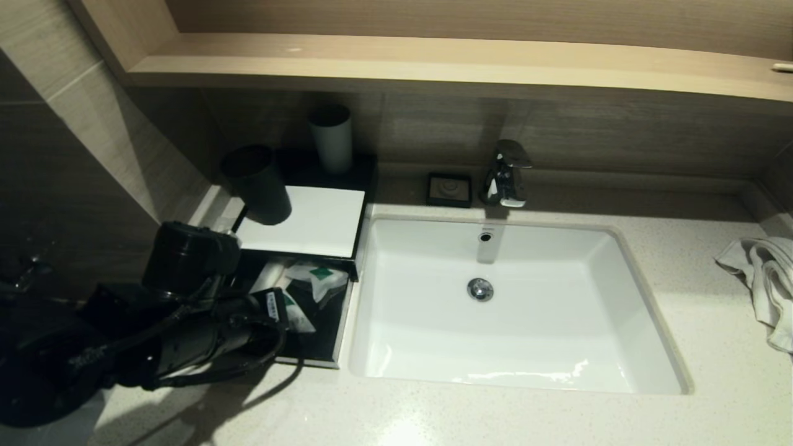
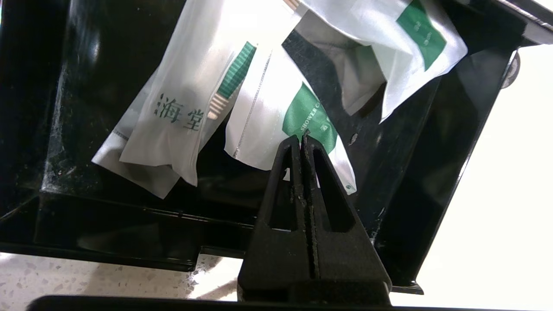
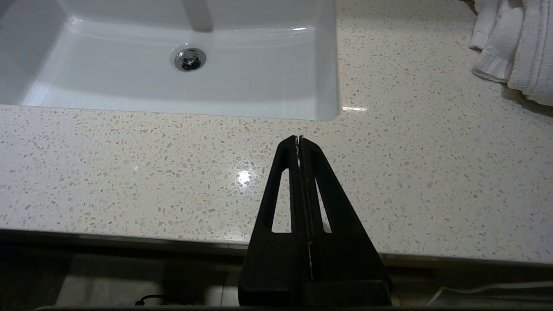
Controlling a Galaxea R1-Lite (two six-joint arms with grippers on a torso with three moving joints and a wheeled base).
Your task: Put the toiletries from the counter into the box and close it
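The black box (image 1: 303, 220) with a white top panel stands left of the sink (image 1: 557, 260), and its drawer (image 1: 322, 337) is pulled out toward me. Several white sachets with green labels (image 1: 319, 279) lie in the drawer. The left wrist view shows a long sachet (image 2: 181, 108), a squarish one (image 2: 276, 125) and another (image 2: 389, 30) on the drawer floor. My left gripper (image 2: 302, 138) is shut and empty, with its tips over a sachet in the drawer; it also shows in the head view (image 1: 272, 310). My right gripper (image 3: 298, 138) is shut and empty above the counter's (image 3: 129, 172) front edge.
A dark cup (image 1: 257, 186) stands on the box's top and a pale cup (image 1: 331, 139) behind it. A black soap dish (image 1: 449, 189) and a chrome tap (image 1: 508, 173) stand behind the sink. A white towel (image 1: 765, 279) lies at the right. A wooden shelf (image 1: 433, 62) overhangs the back.
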